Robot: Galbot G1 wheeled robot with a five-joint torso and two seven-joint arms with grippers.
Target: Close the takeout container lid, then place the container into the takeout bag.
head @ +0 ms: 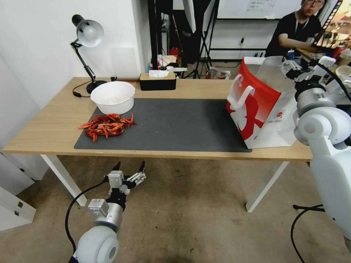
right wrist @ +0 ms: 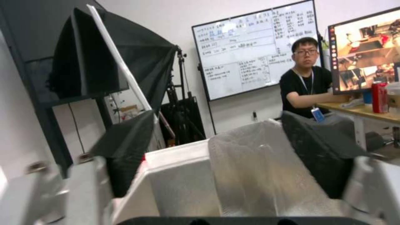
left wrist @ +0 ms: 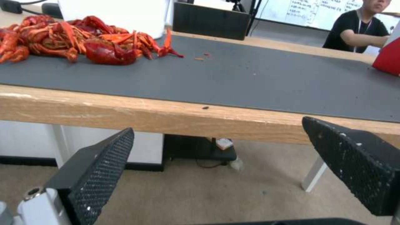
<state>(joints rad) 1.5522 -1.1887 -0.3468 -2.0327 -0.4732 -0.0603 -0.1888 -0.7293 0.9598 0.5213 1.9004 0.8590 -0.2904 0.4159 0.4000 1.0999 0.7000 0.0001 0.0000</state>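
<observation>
Wooden and long, the tabletop (head: 55, 124) fills the middle of the head view, with one dark grey mat (head: 175, 124) lying on it. One takeout bag (head: 261, 106) stands at the right end of the mat, in the right middle of the frame. It is a big boxy paper bag with red and white sides, white flat handles and a see-through plastic liner (head: 270, 69) sticking up out of the top. It has a small red logo on its white side, too small to read.

At the upper left of the frame stand one desk lamp (head: 87, 34), one round white bowl (head: 112, 96) and one black tissue box (head: 157, 81). One pile of red crayfish (head: 106, 126) lies on the mat just below the bowl.

One left end effector (head: 129, 168) hangs low in front of the tabletop edge, at the lower left. Its two black fingers (left wrist: 100, 165) are spread apart with nothing between them. One right end effector (right wrist: 225, 147) is up at the top of the bag, at the upper right of the head view. In the right wrist view its two fingers stand apart, with the crinkly liner between them.
</observation>
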